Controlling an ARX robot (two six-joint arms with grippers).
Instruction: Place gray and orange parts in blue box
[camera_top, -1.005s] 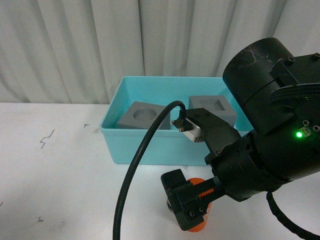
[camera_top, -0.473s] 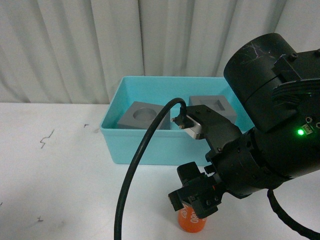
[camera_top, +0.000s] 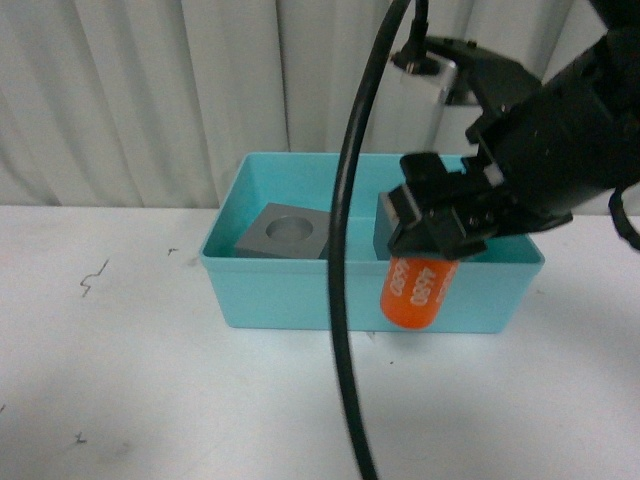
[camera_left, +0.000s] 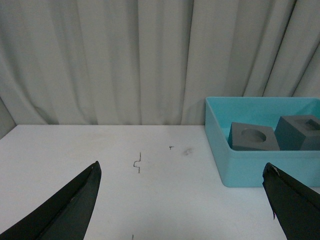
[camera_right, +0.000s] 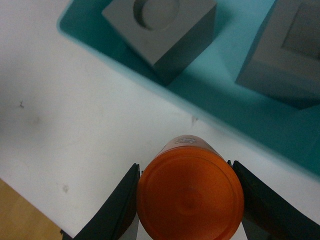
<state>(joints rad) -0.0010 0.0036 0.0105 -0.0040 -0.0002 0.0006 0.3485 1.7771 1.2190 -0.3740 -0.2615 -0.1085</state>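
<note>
Two gray cubes (camera_top: 287, 233) in blue box (camera_top: 300, 290) — right tool (camera_top: 437, 235) clamps orange cylinder (camera_top: 416, 291); left tool (camera_left: 180, 210) spread.

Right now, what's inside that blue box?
Two gray cubes sit inside the blue box: the cube with a round recess and the cube with a square recess. In the front view, the right gripper and its orange cylinder cover most of the second cube.

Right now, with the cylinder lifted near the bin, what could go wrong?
The orange cylinder hangs low against the blue box's front wall; in the right wrist view it is not yet over the interior, so moving forward could clip the rim. Dropped inside, it may land on the gray cubes.
</note>
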